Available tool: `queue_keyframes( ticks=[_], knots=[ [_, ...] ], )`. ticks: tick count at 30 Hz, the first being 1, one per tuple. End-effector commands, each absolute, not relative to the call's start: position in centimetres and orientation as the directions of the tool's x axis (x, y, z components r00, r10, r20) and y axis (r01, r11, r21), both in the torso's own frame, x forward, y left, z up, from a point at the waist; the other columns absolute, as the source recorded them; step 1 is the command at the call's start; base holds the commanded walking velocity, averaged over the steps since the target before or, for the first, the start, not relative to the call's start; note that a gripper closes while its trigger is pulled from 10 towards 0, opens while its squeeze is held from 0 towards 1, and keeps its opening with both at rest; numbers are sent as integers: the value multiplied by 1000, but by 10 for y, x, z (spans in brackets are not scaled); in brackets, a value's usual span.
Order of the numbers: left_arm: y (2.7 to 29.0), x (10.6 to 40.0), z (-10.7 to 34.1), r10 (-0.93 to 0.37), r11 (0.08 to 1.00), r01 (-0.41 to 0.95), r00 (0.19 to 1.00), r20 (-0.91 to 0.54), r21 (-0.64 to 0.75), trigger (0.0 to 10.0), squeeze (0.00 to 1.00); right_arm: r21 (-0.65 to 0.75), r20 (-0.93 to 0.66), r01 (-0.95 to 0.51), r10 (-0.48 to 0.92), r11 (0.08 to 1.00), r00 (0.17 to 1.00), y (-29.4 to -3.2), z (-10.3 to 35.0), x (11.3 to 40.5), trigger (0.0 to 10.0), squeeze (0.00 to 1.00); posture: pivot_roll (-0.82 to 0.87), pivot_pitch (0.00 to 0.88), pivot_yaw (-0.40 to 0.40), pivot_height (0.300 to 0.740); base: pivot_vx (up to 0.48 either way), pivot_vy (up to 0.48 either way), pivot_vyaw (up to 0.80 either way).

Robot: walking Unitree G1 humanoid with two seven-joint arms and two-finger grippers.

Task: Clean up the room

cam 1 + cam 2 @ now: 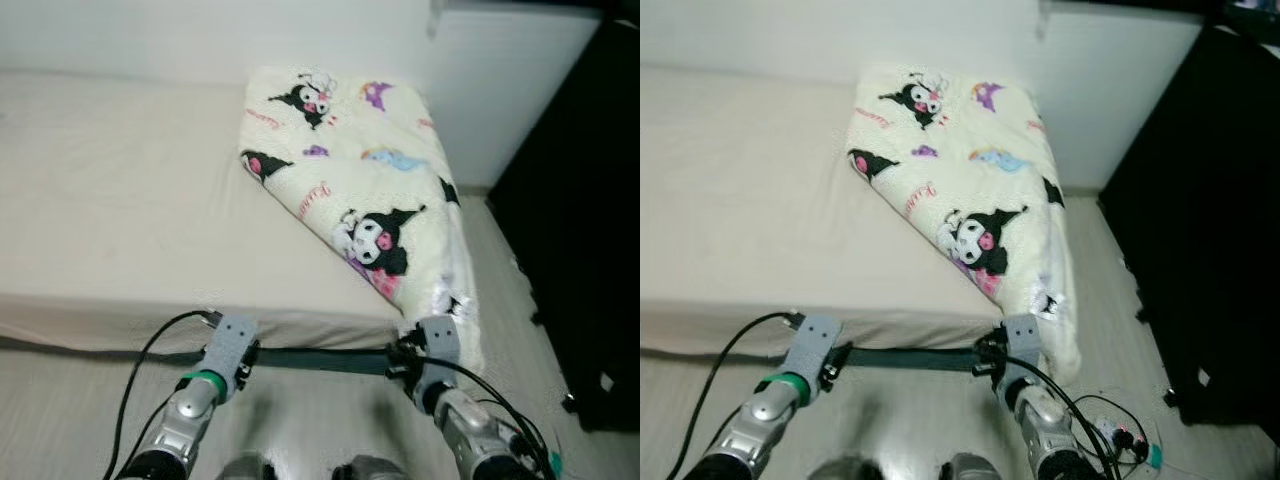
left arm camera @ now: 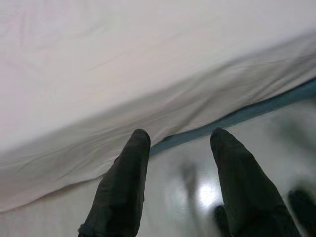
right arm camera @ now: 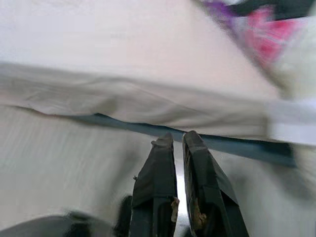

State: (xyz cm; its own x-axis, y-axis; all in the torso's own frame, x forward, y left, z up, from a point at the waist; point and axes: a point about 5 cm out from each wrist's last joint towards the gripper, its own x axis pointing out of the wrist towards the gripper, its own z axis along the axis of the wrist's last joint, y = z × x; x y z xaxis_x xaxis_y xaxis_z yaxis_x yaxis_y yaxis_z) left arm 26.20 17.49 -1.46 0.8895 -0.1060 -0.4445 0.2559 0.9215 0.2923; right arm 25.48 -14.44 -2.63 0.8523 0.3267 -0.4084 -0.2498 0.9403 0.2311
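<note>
A cream blanket point(image 1: 365, 190) printed with black-and-pink cartoon figures lies across the right part of the bed point(image 1: 120, 200). Its lower end hangs over the bed's front right corner. Both arms are held low before the bed's front edge. My left gripper point(image 2: 180, 138) is open, its fingers pointing at the hanging beige sheet point(image 2: 98, 143) and the floor below it, with nothing between them. My right gripper point(image 3: 178, 137) is shut on nothing and points at the sheet's hem near the blanket's pink print point(image 3: 276, 34).
A dark teal strip of bed base point(image 1: 320, 358) runs under the sheet. Tall black furniture point(image 1: 580, 200) stands on the right, leaving a narrow floor strip beside the bed. Cables point(image 1: 1120, 435) lie on the pale floor at the right. A white wall point(image 1: 500, 90) is behind.
</note>
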Motion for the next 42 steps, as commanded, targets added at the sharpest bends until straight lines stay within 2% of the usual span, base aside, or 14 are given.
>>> queue_keyframes(
  ticks=[1,8,11,16,19,20,21,23,25,28,29,38,42],
  knots=[
    [171,260,-17,-116,921,268,882,-457,284,10000,0,230,-442,-229,311,946,841,-151,-33,247,10000,0,-57,25,13,715,364,0,0],
    [169,260,-16,-152,912,299,882,-445,281,10000,0,233,-435,-224,307,946,847,-152,-32,248,10000,0,-58,25,12,715,100,0,0],
    [168,256,-16,-190,895,338,879,-438,291,10000,0,268,-408,-165,267,949,873,-158,-29,250,10000,0,-58,24,12,715,0,0,0],
    [169,255,-16,-190,895,339,879,-437,291,10000,0,265,-390,-90,192,960,900,-168,-26,253,10000,0,-56,23,11,705,0,0,0],
    [168,257,-14,-195,894,339,883,-426,292,10000,0,274,-344,49,50,961,938,-188,-19,257,10000,0,-62,23,10,690,0,0,0],
    [168,257,-14,-195,894,339,883,-426,292,10000,0,274,-344,49,50,961,938,-188,-19,257,10000,0,-62,23,10,690,0,0,0],
    [166,258,-12,-201,892,342,886,-418,295,10000,0,254,-329,103,-14,962,944,-199,-16,258,10000,0,-63,23,11,685,0,0,0],
    [166,258,-12,-201,892,342,886,-418,295,10000,0,254,-329,103,-14,962,944,-199,-16,258,10000,0,-63,23,11,685,0,0,0],
    [165,262,-9,-207,889,344,891,-405,303,10000,0,194,-293,170,-108,966,950,-218,-7,261,10000,0,-65,23,15,675,0,0,0],
    [165,263,-7,-207,887,344,893,-400,309,10000,0,169,-274,186,-135,968,952,-226,-3,263,10000,0,-65,22,16,670,0,0,0],
    [167,265,-5,-209,876,348,898,-388,333,10000,0,119,-226,195,-164,974,960,-238,8,268,10000,0,-66,22,18,660,0,0,0],
    [167,274,7,-216,861,345,913,-345,373,10000,0,50,-134,210,-201,976,970,-255,29,279,10000,0,-67,24,19,635,0,0,0],
    [157,282,17,-243,871,343,923,-297,353,10000,0,31,-106,234,-230,972,967,-261,35,280,10000,0,-68,28,22,620,0,0,0]
  ],
)
